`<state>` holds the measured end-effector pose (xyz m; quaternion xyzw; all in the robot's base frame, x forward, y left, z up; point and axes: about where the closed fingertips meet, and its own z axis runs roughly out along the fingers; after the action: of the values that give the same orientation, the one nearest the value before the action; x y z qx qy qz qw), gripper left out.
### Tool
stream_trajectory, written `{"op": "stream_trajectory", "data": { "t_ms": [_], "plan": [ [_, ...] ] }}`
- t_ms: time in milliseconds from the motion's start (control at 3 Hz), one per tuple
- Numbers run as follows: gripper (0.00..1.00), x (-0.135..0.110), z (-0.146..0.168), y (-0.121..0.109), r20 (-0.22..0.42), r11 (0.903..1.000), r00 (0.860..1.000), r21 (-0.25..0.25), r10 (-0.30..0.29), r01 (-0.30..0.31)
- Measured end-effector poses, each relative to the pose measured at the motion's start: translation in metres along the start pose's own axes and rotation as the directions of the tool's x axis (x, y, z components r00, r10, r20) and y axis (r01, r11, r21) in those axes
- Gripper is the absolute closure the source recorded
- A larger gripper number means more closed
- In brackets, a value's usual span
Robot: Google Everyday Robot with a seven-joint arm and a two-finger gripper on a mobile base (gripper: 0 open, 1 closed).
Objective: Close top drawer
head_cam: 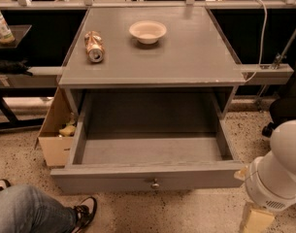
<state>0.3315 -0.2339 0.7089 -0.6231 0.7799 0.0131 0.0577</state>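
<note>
Top drawer (150, 181) stands pulled fully out; closing not yet done.
Left to right: a cardboard box (55, 135) sits beside the table (196, 57), which carries a can (94, 46) and a bowl (147, 31). The drawer is empty, its knob (155, 183) untouched. The gripper (256, 219) hangs low by the drawer's right front corner, still mostly open but closing. By my judgement the entire push remains.

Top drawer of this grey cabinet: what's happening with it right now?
The top drawer is pulled far out and looks empty; it is not yet closed. The robot's arm is at lower right, by the drawer's front right corner. The claw hangs below the arm at the bottom edge of the view, away from the knob. A can and a bowl rest on the cabinet top.
</note>
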Motion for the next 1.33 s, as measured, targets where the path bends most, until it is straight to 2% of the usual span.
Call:
{"op": "stream_trajectory", "data": {
  "t_ms": [333,1000,1333],
  "plan": [
    [0.49,0.008,0.049,0.007,0.008,0.9986,1.0,-0.046,-0.025,0.025],
    [0.96,0.008,0.049,0.007,0.008,0.9986,1.0,-0.046,-0.025,0.025],
    [1.0,-0.002,0.062,0.003,0.018,0.9966,0.998,-0.056,-0.059,0.06]
  ]
}}
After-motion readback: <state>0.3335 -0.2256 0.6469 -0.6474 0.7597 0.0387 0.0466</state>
